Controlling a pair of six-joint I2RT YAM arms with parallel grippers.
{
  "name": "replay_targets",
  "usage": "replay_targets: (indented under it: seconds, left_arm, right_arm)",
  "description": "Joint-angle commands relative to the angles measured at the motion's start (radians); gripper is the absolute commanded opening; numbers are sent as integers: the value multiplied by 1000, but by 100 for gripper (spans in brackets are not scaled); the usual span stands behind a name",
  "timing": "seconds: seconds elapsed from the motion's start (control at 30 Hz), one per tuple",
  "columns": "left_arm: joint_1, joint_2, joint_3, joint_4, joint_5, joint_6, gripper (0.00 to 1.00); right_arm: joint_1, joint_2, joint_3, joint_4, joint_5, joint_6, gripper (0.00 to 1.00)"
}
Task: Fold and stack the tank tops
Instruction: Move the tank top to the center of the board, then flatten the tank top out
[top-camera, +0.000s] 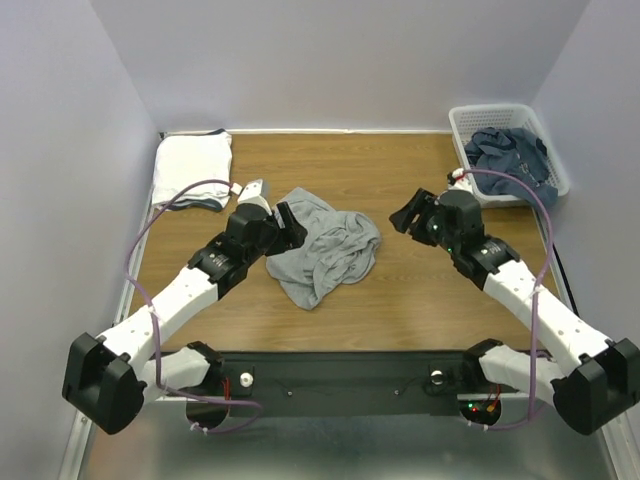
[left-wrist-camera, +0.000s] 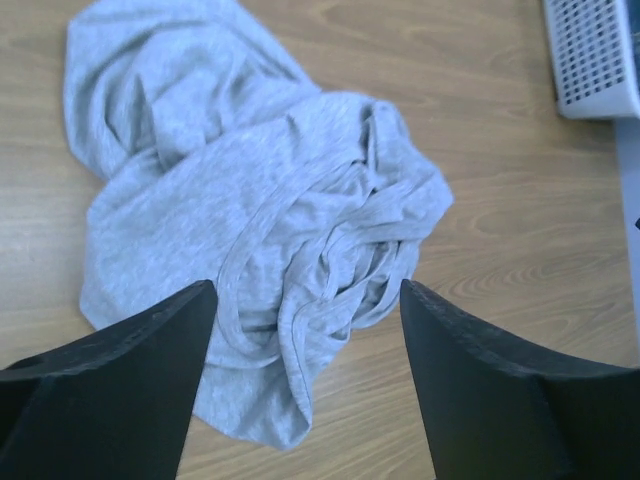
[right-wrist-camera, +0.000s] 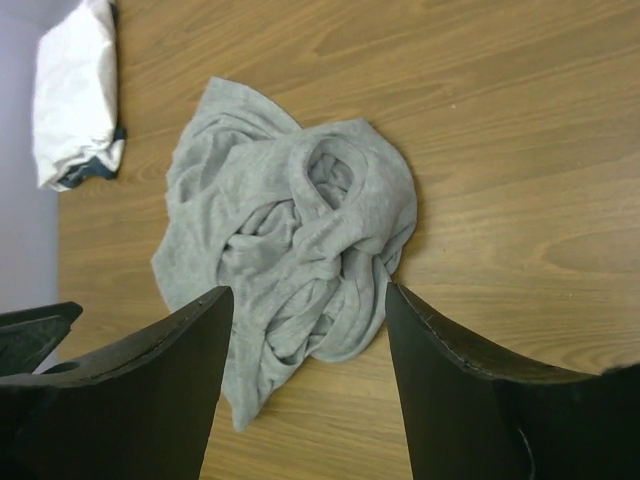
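Starting at the near edge, both arms reach out over the table (top-camera: 400, 320) in a V. Between them lies the grey top (top-camera: 325, 250), a crumpled heap mid-table.

The left gripper (top-camera: 290, 222) sits right at the heap's left edge, fingers spread wide with nothing between them. Its wrist view looks down on the cloth, with the tangle of straps bunched just ahead. The right gripper (top-camera: 408, 214) is wide open too, and empty. It stands off to the heap's right with bare wood between, so the left is clearly the nearer one.

The heap shows no clean long axis. If anything it runs from a near tip, pointing at the bases, up to two lobes on the far side, with the straps wound into the right one. My read is that it needs spreading flat before any fold, and the left gripper is best placed to pinch an edge first.

Further back, the white stack (top-camera: 192, 165) lies folded in the far left corner. Far right, the basket (top-camera: 500, 110) holds blue tops (top-camera: 510, 152).
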Motion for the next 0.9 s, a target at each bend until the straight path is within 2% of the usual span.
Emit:
replay_targets:
  seconds: [0.0,0.03,0.1,0.33,0.53,0.63,0.87]
  left_arm:
    - [2,45,-30,75,32,-21,78]
    - [2,65,-36,81,64,-13,69]
    - [-5,85,-42,80,93,-6,62]
    - [-94,238,2,107,130,69,54]
    - [-149,437,89,107,115,95,55]
    - [-151,470,119,115,100,102,65]
    - [-162,557,188,87,32,111,64]
  right_arm:
    - [61,47,-51,45,-19,43,68]
    - [82,73,-76,47,-5,45,66]
    - [130,101,-98,53,17,55,63]
    - [196,220,-156,146,18,80,58]
    - [200,314,-193,215,49,97,55]
    - [200,346,-200,267,41,100,53]
    - [200,467,-164,340,46,98,50]
